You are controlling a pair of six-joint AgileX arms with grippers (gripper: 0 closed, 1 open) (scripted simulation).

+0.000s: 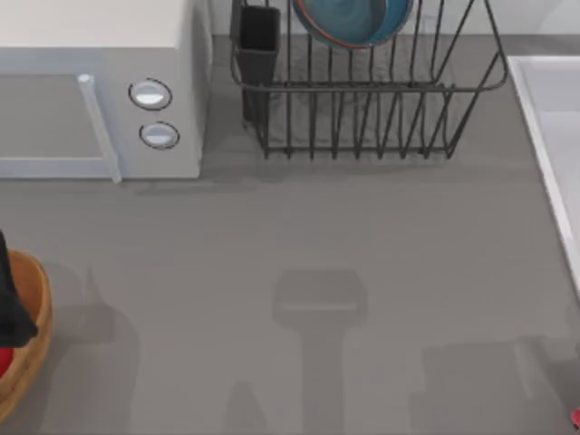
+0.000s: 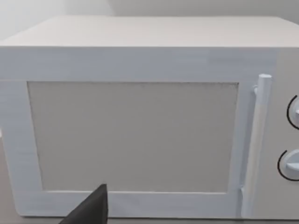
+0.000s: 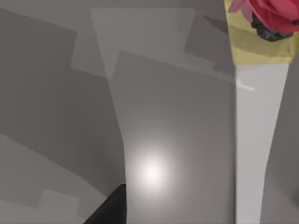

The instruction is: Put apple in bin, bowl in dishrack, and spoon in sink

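The blue bowl (image 1: 352, 20) stands inside the black wire dishrack (image 1: 362, 109) at the back. At the left edge is the wooden bin (image 1: 32, 335), with a sliver of the red apple (image 1: 4, 362) showing inside it. A dark part of my left gripper (image 1: 7, 308) hangs over the bin; one of its fingers (image 2: 93, 207) points toward the microwave. The spoon's red tip (image 1: 575, 417) shows at the front right edge. The sink (image 1: 544, 118) lies along the right edge. In the right wrist view one dark finger (image 3: 112, 207) shows over a grey surface beside a white rim (image 3: 257, 140).
A white microwave (image 1: 100, 91) with two round knobs fills the back left, seen head-on as the microwave (image 2: 140, 135) in the left wrist view. The dishrack's black utensil cup (image 1: 258, 41) is at its left corner. A red shape (image 3: 273, 11) rests on a yellow patch beyond the rim.
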